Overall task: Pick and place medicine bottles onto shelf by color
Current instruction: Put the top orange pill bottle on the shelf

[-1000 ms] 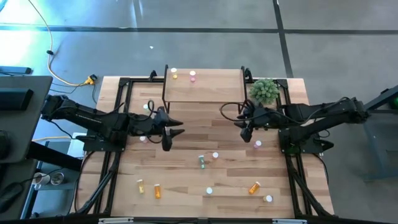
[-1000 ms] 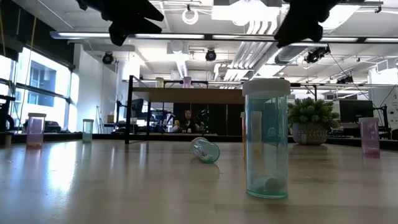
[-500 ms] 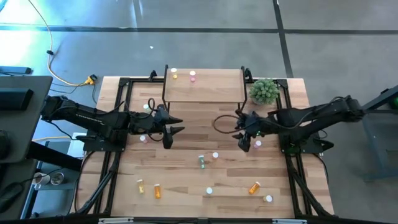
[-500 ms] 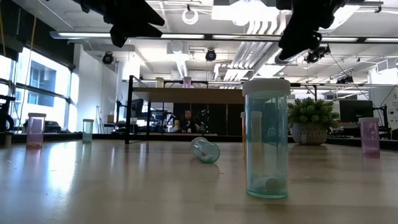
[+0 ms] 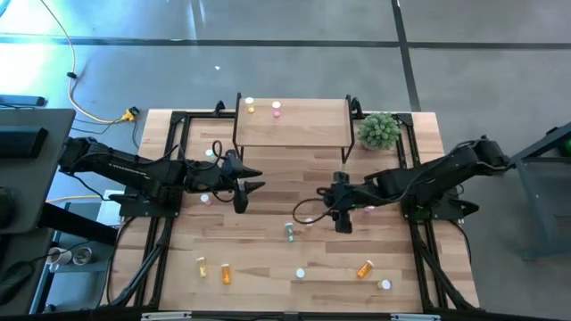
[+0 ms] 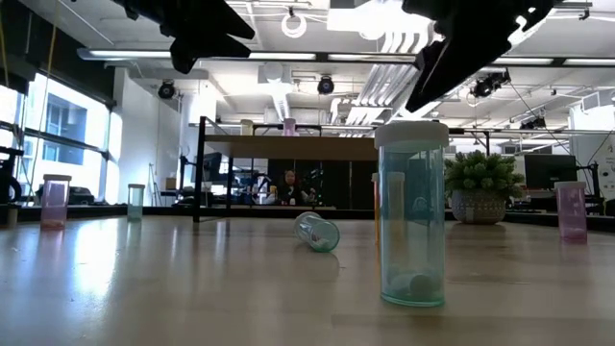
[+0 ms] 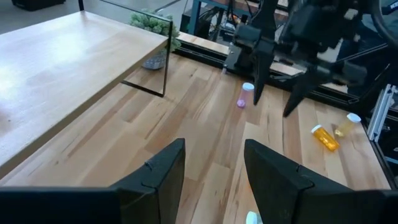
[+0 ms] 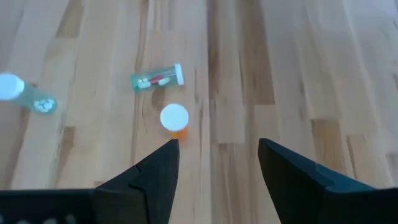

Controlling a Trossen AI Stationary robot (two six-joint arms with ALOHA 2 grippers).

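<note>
The shelf [image 5: 293, 125] stands at the table's far edge with a yellow bottle [image 5: 251, 107] and a pink bottle [image 5: 277, 109] upright on it. Several more medicine bottles are scattered over the table. My right gripper [image 5: 342, 221] hangs open over the table's middle, tilted down, nothing between its fingers [image 8: 217, 180]. Just ahead of it stands an orange bottle with a white cap [image 8: 175, 119], and beyond that a green bottle [image 8: 157, 79] lies on its side. My left gripper [image 5: 245, 192] hovers open and empty [image 7: 214, 168] left of centre.
A potted green plant [image 5: 379, 131] sits right of the shelf. A pink bottle [image 5: 369, 207] stands beside my right arm, another [image 5: 206, 199] under my left arm. Yellow [image 5: 202, 266], orange [image 5: 226, 273] and orange [image 5: 365, 268] bottles lie near the near edge.
My right gripper has moved from beside the shelf's right leg toward the near edge and the table's middle, sinking, tipping downward and rolling. It now hangs close to the orange and green bottles. No bottle has moved.
</note>
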